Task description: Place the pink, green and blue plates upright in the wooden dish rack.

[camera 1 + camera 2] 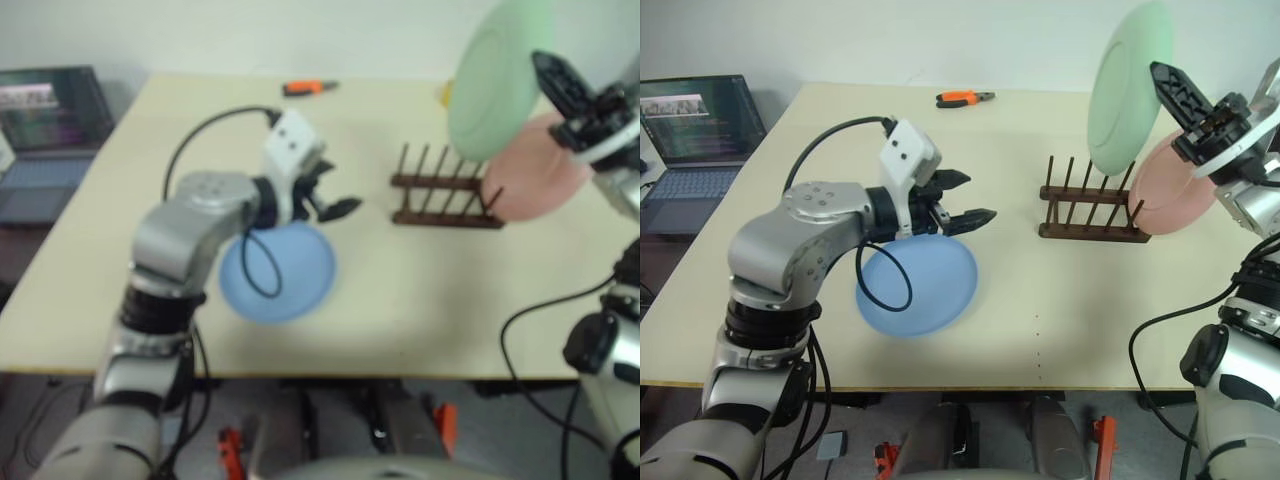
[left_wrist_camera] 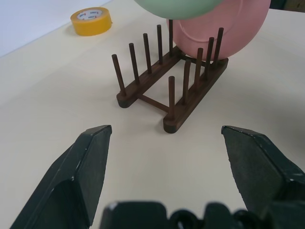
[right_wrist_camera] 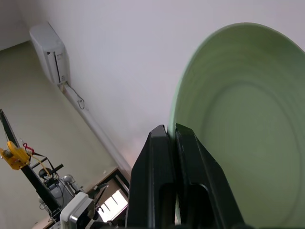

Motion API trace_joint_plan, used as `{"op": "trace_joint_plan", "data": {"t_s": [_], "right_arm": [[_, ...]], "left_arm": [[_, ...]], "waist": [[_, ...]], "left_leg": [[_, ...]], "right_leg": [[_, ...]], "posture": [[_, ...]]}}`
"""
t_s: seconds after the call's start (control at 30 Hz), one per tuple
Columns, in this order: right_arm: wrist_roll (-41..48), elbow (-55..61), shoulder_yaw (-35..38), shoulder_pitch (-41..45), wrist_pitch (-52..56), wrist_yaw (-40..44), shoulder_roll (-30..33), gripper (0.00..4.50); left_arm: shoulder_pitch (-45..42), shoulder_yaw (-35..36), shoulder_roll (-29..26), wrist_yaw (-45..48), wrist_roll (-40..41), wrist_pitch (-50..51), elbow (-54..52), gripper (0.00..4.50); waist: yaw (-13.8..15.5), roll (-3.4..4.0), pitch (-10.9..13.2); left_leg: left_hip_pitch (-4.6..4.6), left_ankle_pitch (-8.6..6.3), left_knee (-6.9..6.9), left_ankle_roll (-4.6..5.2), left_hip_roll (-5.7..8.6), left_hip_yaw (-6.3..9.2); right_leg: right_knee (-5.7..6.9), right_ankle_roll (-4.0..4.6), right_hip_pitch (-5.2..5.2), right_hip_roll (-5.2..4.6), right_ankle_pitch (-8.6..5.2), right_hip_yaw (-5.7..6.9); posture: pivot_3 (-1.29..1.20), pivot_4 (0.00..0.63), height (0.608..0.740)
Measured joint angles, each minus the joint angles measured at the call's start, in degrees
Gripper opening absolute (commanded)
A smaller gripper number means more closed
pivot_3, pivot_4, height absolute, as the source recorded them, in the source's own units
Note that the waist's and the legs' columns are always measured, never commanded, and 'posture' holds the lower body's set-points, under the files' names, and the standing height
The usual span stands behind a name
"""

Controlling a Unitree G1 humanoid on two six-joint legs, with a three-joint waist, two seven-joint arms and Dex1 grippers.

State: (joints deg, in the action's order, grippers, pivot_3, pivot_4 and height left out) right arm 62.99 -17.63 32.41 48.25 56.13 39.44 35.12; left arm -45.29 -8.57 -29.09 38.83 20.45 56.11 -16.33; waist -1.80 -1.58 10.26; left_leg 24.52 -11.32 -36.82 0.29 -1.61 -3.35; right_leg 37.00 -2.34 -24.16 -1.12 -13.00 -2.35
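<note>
I count one plate of three as done: the pink plate [image 1: 1167,187] already stands upright in the wooden dish rack [image 1: 1092,212], slotted between the pegs at the end of the rack farthest from my left arm, and it leans slightly outward over that end. The remaining slots of the rack hold nothing, so the rack carries that single plate and has room for two more.

The green plate [image 1: 1127,88] is the one in hand. My right gripper [image 1: 1175,92] is clamped tight on its rim and carries it on edge in the air, above the rack and just above the pink plate, clear of the pegs. I judge this step about half through: the plate is lifted and turned on edge, but it has yet to come down into a slot beside the pink one.

The blue plate [image 1: 919,283] is untouched as far as I can see. It lies flat on the table [image 1: 1060,320], well apart from the rack on the side away from the pink plate. My left gripper [image 1: 960,200] hovers over its far rim with both fingers spread wide and nothing between them, pointing toward the rack.

A roll of yellow tape [image 2: 91,20] sits beyond the rack, and orange-handled pliers [image 1: 962,98] lie well to the left of it near the table's far edge
</note>
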Motion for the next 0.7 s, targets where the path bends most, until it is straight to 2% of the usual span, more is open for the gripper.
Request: {"op": "trace_joint_plan", "data": {"t_s": [0.7], "right_arm": [[1.02, 0.35, 0.21, -4.63, -1.44, -0.76, -0.25, 0.04]], "left_arm": [[-0.04, -0.01, -1.24, 0.11, 1.35, 1.1, -1.05, 4.08]], "waist": [[-0.04, 0.0, 0.0]], "left_leg": [[0.0, 0.0, 0.0, 0.0, 0.0, -0.01]], "right_leg": [[0.0, -0.01, 0.0, 0.01, 0.0, -0.01]], "posture": [[0.0, 0.15, 0.74]]}}
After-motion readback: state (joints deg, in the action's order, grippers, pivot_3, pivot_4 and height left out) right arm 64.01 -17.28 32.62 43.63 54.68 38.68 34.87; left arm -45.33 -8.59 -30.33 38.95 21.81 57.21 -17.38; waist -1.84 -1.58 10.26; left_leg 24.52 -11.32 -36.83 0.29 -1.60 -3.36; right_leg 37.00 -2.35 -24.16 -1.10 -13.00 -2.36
